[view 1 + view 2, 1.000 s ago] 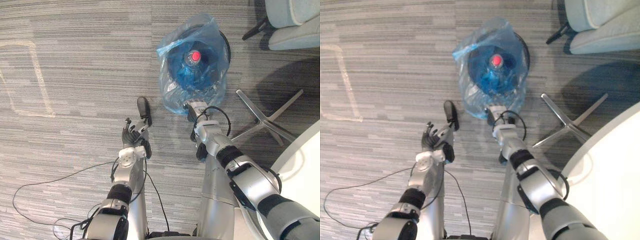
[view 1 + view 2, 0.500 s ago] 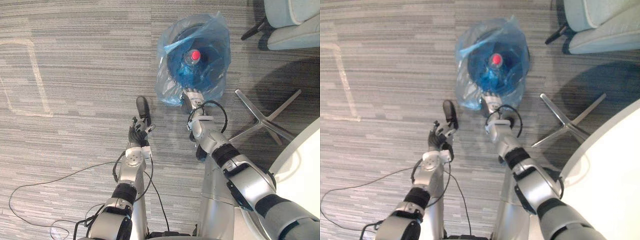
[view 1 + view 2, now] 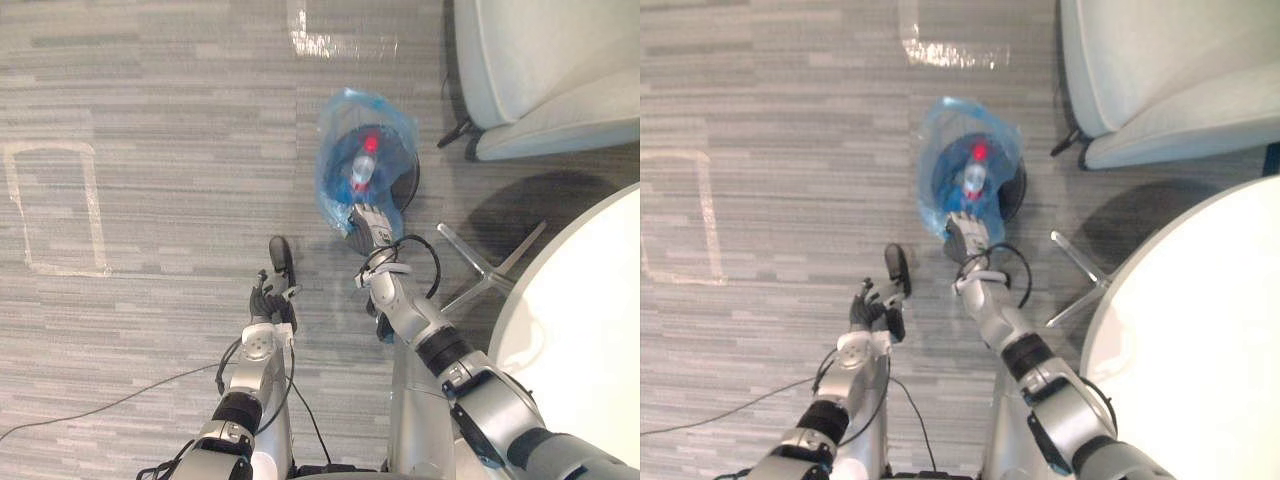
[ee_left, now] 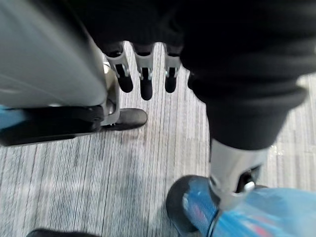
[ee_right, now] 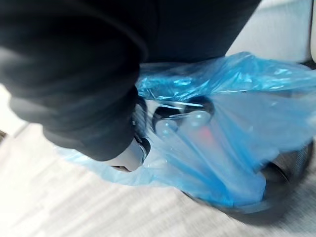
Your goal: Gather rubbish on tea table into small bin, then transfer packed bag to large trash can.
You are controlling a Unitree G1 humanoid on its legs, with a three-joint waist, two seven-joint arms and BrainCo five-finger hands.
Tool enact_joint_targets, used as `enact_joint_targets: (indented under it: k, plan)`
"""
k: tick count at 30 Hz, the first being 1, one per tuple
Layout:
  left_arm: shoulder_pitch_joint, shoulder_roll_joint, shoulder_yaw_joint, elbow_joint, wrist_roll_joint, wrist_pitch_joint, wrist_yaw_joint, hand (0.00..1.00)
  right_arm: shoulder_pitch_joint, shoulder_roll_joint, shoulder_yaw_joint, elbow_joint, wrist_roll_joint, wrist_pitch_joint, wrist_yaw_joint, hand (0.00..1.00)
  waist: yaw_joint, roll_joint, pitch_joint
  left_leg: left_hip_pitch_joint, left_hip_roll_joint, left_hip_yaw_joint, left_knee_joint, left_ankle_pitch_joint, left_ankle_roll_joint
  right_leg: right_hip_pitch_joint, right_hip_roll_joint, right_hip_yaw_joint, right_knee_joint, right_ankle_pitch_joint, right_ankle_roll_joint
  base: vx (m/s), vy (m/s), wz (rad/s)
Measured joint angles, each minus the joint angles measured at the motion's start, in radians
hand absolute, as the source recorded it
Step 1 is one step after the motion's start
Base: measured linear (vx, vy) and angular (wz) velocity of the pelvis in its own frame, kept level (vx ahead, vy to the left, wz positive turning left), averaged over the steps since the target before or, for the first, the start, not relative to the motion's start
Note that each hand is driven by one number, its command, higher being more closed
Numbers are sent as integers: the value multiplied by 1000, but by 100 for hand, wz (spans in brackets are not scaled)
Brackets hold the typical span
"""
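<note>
Head views: blue plastic bag [image 3: 335,190] in a small dark bin [image 3: 411,178], upper middle of frame, on the grey carpet floor [image 3: 170,110]. Bin rim peeks out along the bag's right side. Clear bottle [image 3: 361,175] with a red cap [image 3: 371,144] lies inside the bag, cap toward the top of the frame.

Right hand [image 3: 366,222] reaches in from lower right and touches the bag's near, lower edge. Right wrist view puts the dark cover against the crumpled blue plastic; the hand is closed.

Left hand [image 3: 266,303] hovers over bare carpet at lower centre, left of the right arm and apart from the bag. Left wrist view shows its fingers [image 4: 144,81] loosely straight, opened out, holding nothing.

White round desk [image 3: 590,330] fills the lower right corner. Its metal legs [image 3: 478,268] between desk and bin. Grey armchair [image 3: 540,60] at upper right, near the bin. Taped rectangle outline [image 3: 93,205] on the carpet at left, well apart from the bag.
</note>
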Motion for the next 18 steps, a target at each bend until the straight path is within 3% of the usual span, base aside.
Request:
enact_joint_targets:
  k: [7, 14, 18]
  plan:
    - [99, 19, 7, 76, 22, 34, -32, 0, 185, 37, 20, -111, 81, -24, 71, 100, -5, -52, -75, 251, -2, 0, -109, -3, -19, 270, 19, -30, -136, 0, 5, 82, -42, -2]
    - [149, 22, 4, 133, 40, 61, -69, 0, 290, 49, 20, -183, 149, -37, 141, 100, -7, -65, -149, 442, -2, 10, -191, -8, -25, 481, 40, -42, -270, 15, 17, 137, -17, -5]
    - [160, 37, -7, 199, 56, 65, -88, 0, 321, 48, 6, -218, 193, -69, 174, 100, -17, -59, -203, 527, -6, 18, -248, -5, -29, 579, 63, -30, -382, 54, 24, 121, 8, -15]
